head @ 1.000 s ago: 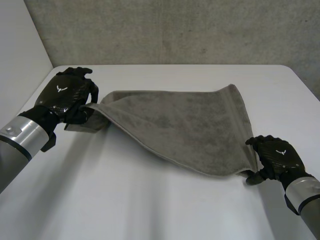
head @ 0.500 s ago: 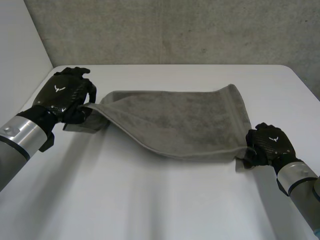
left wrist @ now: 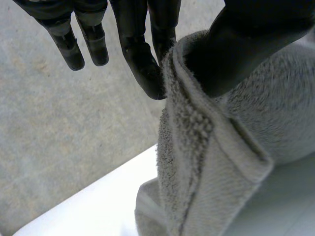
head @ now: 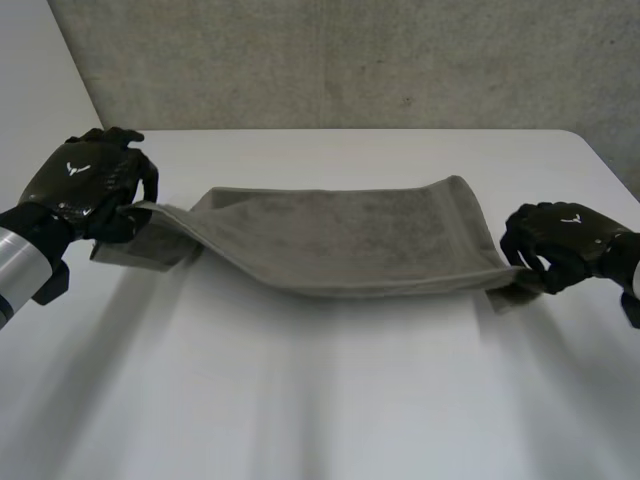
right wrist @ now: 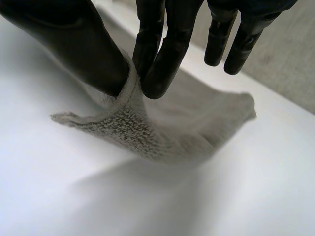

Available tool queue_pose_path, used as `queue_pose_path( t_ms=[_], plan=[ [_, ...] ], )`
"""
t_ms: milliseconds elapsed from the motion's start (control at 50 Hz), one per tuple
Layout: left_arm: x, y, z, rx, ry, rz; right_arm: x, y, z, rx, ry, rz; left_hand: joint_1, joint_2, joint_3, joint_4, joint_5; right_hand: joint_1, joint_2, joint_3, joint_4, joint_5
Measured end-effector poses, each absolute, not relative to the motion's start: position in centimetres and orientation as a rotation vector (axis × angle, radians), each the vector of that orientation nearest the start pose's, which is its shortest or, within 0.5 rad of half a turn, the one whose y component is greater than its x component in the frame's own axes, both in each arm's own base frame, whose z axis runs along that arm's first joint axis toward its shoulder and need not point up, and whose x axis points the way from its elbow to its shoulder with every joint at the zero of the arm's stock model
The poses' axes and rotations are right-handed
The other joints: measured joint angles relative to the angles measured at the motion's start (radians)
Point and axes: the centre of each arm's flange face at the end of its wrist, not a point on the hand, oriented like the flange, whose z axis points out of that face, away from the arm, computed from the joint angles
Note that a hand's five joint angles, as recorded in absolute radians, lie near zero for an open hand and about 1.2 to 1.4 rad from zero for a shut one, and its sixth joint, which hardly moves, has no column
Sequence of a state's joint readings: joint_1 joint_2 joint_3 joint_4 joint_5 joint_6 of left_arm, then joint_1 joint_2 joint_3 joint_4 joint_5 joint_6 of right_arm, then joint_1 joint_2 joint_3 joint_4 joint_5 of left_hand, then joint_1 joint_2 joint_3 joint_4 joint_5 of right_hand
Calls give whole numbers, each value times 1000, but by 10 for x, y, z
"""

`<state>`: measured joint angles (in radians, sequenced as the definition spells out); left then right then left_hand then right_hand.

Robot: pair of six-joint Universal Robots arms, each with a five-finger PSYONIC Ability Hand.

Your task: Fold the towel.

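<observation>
Left to right: pinching one end of the grey towel (head: pixel 350 235) tight in the left hand (head: pixel 85 185), holding the towel out long and low over the middle of the white table (head: pixel 330 400), pinching its other end tight in the right hand (head: pixel 555 240).

Head camera looks down on the table (head: pixel 320 400) from behind; each wrist camera closely views one end of the towel (head: pixel 350 235).

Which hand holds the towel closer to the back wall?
The left hand: it pinches the towel by the far corner of the table, while the right hand grips its end nearer the robot.
</observation>
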<state>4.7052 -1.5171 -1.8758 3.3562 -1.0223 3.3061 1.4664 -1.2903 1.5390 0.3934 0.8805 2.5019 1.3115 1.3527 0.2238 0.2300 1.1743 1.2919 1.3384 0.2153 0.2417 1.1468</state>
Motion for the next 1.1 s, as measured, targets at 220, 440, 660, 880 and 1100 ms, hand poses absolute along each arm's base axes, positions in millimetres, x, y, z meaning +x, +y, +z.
queue_pose_path(
  t_ms=[220,440,660,880,1100],
  plan=[
    [-176,-299,251,948,2188,-2312,187,-337,237,-1443,2136,-1623,0,0,0,0,0,0,0,0,0,0],
    [-218,-377,342,825,1447,-2749,229,-405,382,-1286,1270,-2869,3,0,0,0,0,1,1,0,0,0],
    [-215,-362,428,593,1131,-3086,228,-375,424,-1052,1026,-2733,3,0,0,0,5,4,4,0,0,13],
    [-213,-369,311,912,1538,-2803,212,-367,304,-1289,1354,-2287,3,0,0,0,5,4,4,0,0,13],
    [-200,-343,190,1225,1857,-2431,187,-342,191,-1379,1647,-1976,3,0,0,0,5,4,4,0,0,13]
  ],
)
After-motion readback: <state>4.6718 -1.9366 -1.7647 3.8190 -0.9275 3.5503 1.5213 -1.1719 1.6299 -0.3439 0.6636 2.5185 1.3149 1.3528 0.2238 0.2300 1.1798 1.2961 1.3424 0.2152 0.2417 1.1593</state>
